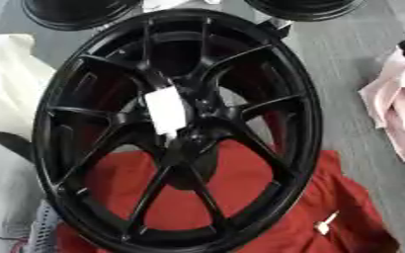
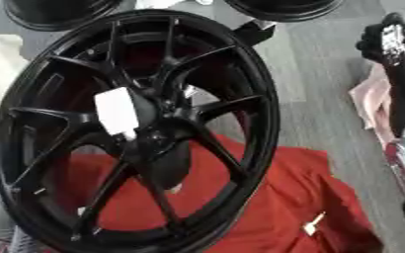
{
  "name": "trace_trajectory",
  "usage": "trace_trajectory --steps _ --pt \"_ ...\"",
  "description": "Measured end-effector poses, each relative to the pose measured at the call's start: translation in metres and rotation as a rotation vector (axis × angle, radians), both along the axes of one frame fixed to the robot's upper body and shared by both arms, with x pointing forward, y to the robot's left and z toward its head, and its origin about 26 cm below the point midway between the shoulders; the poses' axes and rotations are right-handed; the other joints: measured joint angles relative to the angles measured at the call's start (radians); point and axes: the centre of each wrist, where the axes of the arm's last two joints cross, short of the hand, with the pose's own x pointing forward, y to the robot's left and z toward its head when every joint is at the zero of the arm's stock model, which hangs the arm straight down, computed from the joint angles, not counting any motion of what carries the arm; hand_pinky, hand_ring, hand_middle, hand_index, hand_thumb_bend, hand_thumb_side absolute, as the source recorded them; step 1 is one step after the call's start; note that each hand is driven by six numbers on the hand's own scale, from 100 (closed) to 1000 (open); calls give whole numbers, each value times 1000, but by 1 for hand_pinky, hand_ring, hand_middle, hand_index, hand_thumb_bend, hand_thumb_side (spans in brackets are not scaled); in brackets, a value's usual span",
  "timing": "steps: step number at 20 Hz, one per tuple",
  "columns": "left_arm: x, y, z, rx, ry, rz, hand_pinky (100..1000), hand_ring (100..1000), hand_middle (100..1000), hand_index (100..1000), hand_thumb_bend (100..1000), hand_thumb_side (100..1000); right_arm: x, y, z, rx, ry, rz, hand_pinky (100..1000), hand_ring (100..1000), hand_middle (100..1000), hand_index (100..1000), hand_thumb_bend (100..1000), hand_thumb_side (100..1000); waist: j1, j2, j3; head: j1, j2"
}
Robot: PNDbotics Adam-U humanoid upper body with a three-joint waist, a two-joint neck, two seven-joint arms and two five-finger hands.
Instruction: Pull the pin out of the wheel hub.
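A white label (image 1: 166,111) sits on the centre of the black wheel hub (image 1: 178,129) — no writing on it can be read. The hub fills the view, tilted, over a red cloth (image 1: 240,197) with a small white tag (image 1: 325,223) on a grey floor (image 1: 344,59). The pin cannot be made out. The right robot hand (image 2: 385,39) hangs at the upper right edge — whether its fingers are wide or closed I cannot tell. Pink fabric (image 1: 396,108) lies right, cream fabric (image 1: 7,84) left.

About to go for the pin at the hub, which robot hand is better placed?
Right, probably. The right robot hand shows at the right edge, raised beside the black wheel. The left shows in neither view. The hub is partly covered by a white label; I cannot make out the pin.
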Motion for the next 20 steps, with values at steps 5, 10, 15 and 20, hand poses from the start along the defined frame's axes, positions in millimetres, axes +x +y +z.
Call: trace_trajectory --steps 5,10,15,20 --pt "0 54 -36 -47 68 211 674 467 288 399 100 201 0 -1 1 2 -8 -7 763 670 583 617 100 673 1 0 0 -1 0" --pt "-7 99 -88 -69 158 399 688 485 316 428 100 206 0 -2 2 5 -20 -15 763 670 584 617 100 674 -3 2 0 -4 -1" --pt "-14 120 -134 -108 221 493 727 537 405 522 100 200 1 -2 5 9 -34 -17 763 670 583 617 100 674 -11 8 -1 -5 -3" --pt "-16 123 -169 -129 279 508 798 637 539 712 100 214 1 -1 4 17 -35 -16 763 670 584 617 100 675 -22 10 -6 -1 -11"
